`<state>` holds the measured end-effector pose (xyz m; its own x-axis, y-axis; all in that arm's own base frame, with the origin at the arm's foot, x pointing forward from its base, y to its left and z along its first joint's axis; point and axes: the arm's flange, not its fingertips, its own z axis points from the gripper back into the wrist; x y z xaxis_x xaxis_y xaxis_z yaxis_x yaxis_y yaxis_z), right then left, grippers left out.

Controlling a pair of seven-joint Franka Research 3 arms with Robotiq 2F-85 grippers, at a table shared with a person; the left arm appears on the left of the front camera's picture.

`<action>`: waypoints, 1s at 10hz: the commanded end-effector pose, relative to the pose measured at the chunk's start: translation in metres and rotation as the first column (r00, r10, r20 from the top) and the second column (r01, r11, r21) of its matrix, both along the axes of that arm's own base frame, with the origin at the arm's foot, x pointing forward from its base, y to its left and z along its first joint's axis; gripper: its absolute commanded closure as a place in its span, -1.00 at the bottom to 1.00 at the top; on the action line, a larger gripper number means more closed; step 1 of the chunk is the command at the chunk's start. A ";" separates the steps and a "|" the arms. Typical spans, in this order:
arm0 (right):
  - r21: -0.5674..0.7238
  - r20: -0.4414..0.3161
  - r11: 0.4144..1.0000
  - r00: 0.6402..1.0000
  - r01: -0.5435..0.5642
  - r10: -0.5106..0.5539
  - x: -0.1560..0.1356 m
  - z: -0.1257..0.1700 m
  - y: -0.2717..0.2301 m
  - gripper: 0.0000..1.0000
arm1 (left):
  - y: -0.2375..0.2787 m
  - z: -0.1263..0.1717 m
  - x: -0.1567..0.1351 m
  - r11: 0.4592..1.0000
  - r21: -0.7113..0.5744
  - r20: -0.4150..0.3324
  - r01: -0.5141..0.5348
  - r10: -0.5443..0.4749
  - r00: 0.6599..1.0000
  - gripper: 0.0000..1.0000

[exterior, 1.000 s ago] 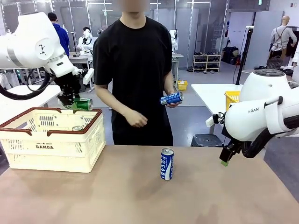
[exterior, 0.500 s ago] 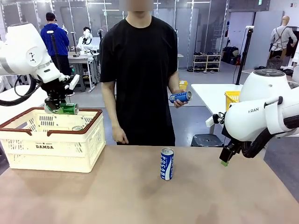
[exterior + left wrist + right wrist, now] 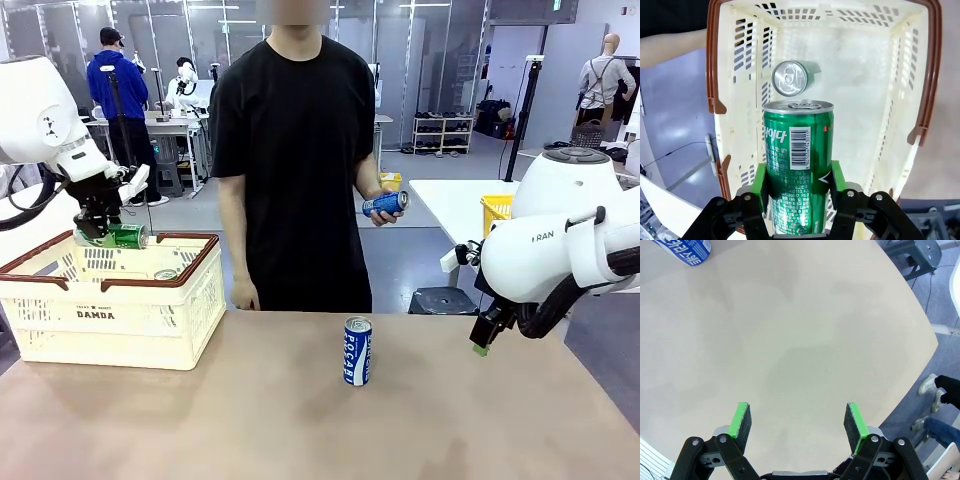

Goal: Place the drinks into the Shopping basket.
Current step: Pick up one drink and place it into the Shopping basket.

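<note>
Green can held over the basket.
Left claw clamps the green can above the basket's far rim; another can sits inside. Right claw gapes empty over the desk's right edge; a blue can stands mid-desk.

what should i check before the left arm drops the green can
1. Green can clamped in left gripper: ok.
2. Can above the Shopping basket opening: ok.
3. Landing spot clear of the silver-topped can inside: cannot tell.
4. Person's hand outside the basket: ok.
5. Right gripper open, far from the basket: ok.
</note>
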<state>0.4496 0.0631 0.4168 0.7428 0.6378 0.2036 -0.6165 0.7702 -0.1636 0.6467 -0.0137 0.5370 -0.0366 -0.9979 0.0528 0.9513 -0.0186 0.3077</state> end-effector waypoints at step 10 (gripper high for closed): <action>0.000 0.000 1.000 1.000 0.001 -0.001 0.000 0.000 0.000 -0.87 | 0.066 -0.047 0.078 0.995 -0.074 -0.118 0.069 -0.077 0.990 -0.15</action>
